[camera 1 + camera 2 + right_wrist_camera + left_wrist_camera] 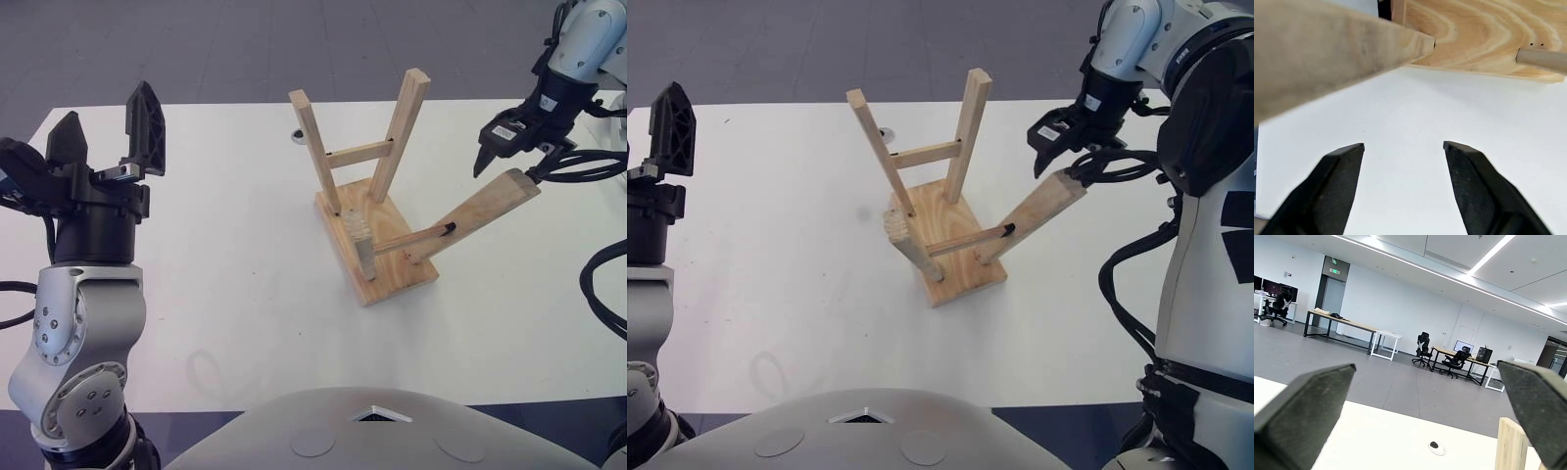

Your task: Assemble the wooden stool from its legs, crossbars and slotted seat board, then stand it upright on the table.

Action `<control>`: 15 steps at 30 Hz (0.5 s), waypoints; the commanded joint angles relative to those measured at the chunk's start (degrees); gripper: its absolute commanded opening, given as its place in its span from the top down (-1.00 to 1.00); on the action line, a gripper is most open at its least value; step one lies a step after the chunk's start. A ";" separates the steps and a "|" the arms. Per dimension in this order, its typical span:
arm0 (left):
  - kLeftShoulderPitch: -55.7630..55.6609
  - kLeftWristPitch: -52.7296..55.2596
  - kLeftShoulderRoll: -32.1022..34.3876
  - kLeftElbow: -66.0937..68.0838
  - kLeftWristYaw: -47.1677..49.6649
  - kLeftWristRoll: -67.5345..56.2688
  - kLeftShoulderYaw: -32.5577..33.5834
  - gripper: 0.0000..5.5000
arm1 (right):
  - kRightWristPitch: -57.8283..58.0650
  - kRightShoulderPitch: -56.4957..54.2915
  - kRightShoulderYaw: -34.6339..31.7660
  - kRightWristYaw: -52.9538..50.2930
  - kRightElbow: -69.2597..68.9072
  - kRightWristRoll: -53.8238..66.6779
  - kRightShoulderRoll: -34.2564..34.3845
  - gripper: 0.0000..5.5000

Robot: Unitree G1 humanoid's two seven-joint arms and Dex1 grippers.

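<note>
The tilted leg [490, 208] is best clasped squarely by the right gripper [1063, 166], fingers spread, and raised upright on the seat board [392, 264]; left gripper [108, 113] likewise spread.

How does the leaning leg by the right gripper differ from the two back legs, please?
The back legs stand nearly upright on the seat board; the leaning leg tilts out toward the right gripper. An upper crossbar joins the back legs; a lower crossbar ties the leaning leg to the front leg. All are pale wood.
</note>
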 commanded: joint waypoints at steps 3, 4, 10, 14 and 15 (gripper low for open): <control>0.71 -0.59 -0.51 -0.60 -0.22 0.75 -0.49 -0.94 | 10.41 0.62 -9.26 0.00 1.66 1.85 2.09 -0.11; 0.73 -0.60 -0.51 -0.56 -0.15 0.83 -0.41 -0.94 | 12.01 0.62 -11.13 0.00 1.66 1.32 2.27 -0.11; 1.27 -0.87 -0.69 -0.86 -0.31 0.68 0.10 -0.94 | 12.35 1.21 -13.68 0.00 1.66 -2.11 2.35 -0.11; 1.38 -1.15 -0.82 -0.62 -0.56 0.90 -0.13 -0.94 | 5.61 0.16 -5.37 -0.01 1.66 -3.05 1.14 -0.11; 1.44 -1.25 -0.81 -0.67 -0.49 1.02 -0.12 -0.94 | 3.60 -0.15 -3.40 -0.01 1.66 -3.76 0.81 -0.11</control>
